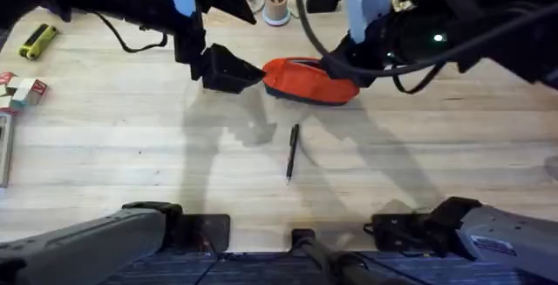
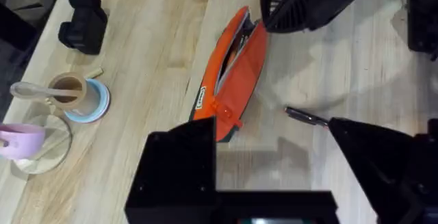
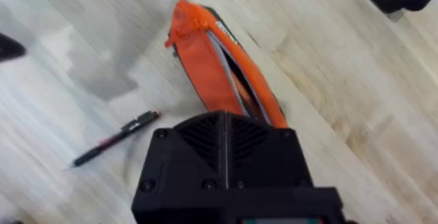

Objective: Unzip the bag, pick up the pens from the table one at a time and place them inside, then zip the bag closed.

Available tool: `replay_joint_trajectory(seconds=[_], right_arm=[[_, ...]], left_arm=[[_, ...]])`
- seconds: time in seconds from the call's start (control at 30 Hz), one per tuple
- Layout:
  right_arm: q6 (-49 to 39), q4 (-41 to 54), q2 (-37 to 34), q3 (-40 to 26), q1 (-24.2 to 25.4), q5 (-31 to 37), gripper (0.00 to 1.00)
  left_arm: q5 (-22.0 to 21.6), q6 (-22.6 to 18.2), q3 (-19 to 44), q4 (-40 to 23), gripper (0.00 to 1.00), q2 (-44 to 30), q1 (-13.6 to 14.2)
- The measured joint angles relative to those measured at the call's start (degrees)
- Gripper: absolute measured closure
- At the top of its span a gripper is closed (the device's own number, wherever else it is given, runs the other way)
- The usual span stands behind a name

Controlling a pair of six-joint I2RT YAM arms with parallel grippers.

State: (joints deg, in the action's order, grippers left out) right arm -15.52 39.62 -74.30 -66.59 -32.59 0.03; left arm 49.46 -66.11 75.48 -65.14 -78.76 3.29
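Table (image 1: pixel 105 137): pale plank top, carrying all items listed.

Bag (image 1: pixel 309 80): orange pouch with a dark lower edge, lying at about 12 o'clock from the table's middle in the overhead view. Zipper partly open; a dark slit runs along the top seam, seen in both wrist views. Orange pull tab at the end nearer the left arm.

Pen (image 1: pixel 292 152): slim, black, lying flat on bare wood at 6 o'clock from the bag, apart from it, pointing roughly 12 to 6 o'clock. Untouched by either arm.

Left gripper (image 1: pixel 228 71): just off the bag's 9 o'clock end. In the left wrist view its fingers (image 2: pixel 181 162) stand spread wide with nothing between them; one finger sits right beside the pull-tab end of the bag.

Right gripper (image 1: pixel 342 63): over the bag's 3 o'clock end. In the right wrist view its black housing covers that end of the bag; its fingers are shut, but I cannot tell whether they hold the fabric.

Other items: yellow-and-black tool (image 1: pixel 37 40) at 10 o'clock near the table's far left edge; light-blue coaster (image 1: pixel 276 8) with a wooden cup at 12 o'clock beyond the bag; black stapler (image 2: pixel 83 22) near it; pink cup (image 2: pixel 20 142) beside the coaster.
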Motion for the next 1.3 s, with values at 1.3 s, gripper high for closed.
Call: replay_joint_trajectory(seconds=[1.3], right_arm=[[-15.2, -10.7, -20.4, 0.0, 3.9, 0.2, 0.969]], left_arm=[[0.0, 0.0, 0.0, 0.0, 0.008, 0.0, 0.0]])
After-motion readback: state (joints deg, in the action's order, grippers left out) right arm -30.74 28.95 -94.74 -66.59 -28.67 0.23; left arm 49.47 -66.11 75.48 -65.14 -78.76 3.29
